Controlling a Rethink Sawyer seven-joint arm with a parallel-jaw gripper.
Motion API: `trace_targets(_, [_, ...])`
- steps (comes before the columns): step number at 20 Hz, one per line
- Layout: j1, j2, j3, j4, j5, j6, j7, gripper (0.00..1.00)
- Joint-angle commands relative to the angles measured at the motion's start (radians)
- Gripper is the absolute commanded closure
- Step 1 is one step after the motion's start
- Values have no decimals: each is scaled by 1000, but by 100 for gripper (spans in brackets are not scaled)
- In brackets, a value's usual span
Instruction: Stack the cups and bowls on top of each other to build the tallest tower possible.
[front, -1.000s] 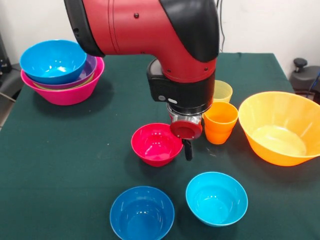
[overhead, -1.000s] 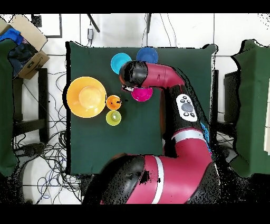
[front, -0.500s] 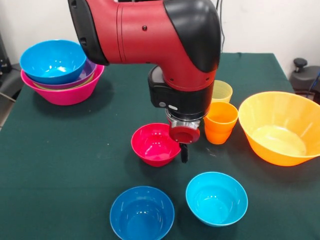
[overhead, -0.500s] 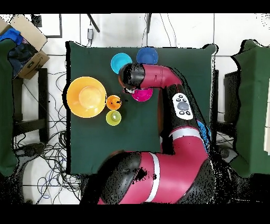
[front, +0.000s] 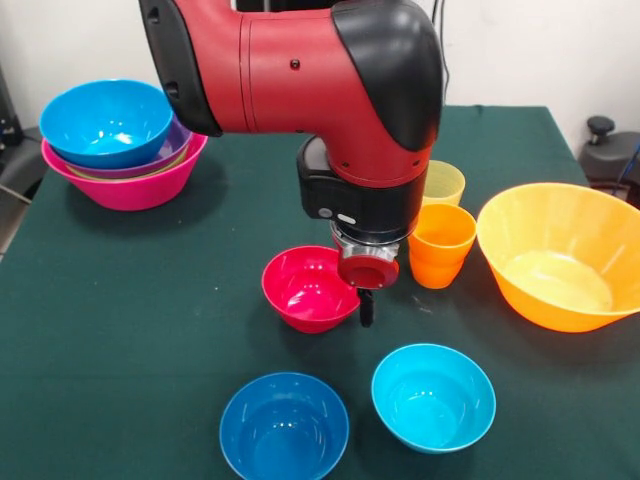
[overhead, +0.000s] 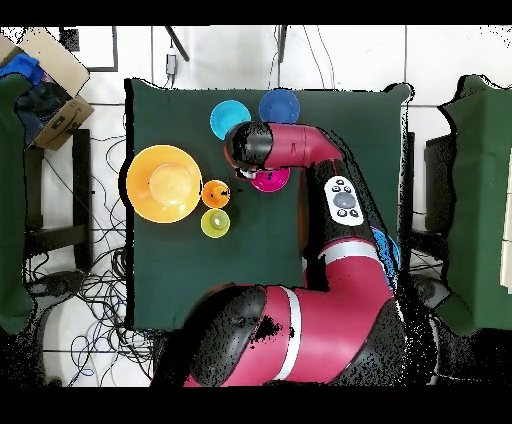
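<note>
Dark green tabletop (front: 130, 320). We see the gripper (front: 366, 308) low at the red bowl (front: 310, 288) rim, beside the orange cup (front: 440, 244); can't tell whether the jaws are apart or together. Tower (front: 120, 145): pink bowl base, sky blue on top, well apart at a corner. Yellow cup (front: 445, 184) sits behind the orange one.

red bowl (front: 308, 288) — gripper (front: 366, 308) at rim

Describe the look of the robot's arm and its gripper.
The arm is a thick, glossy red tube with a rounded black cap at the elbow. A black cylindrical wrist section below carries small white markings, then a red disc. The gripper shows only as a slim dark piece. From overhead, a grey button panel sits on one link.
</note>
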Motion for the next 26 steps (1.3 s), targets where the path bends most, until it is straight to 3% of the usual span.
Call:
trace_targets(1, [-8,9,12,-17,-91,81,-29,0])
trace_targets(16, [-27,42,1,-79,-133,119,-100,0])
trace_targets(20, [-13,55,-12,-138,-194,157,-168,0])
trace_targets(26, [-22,36,8,-140,-244,179,-207,0])
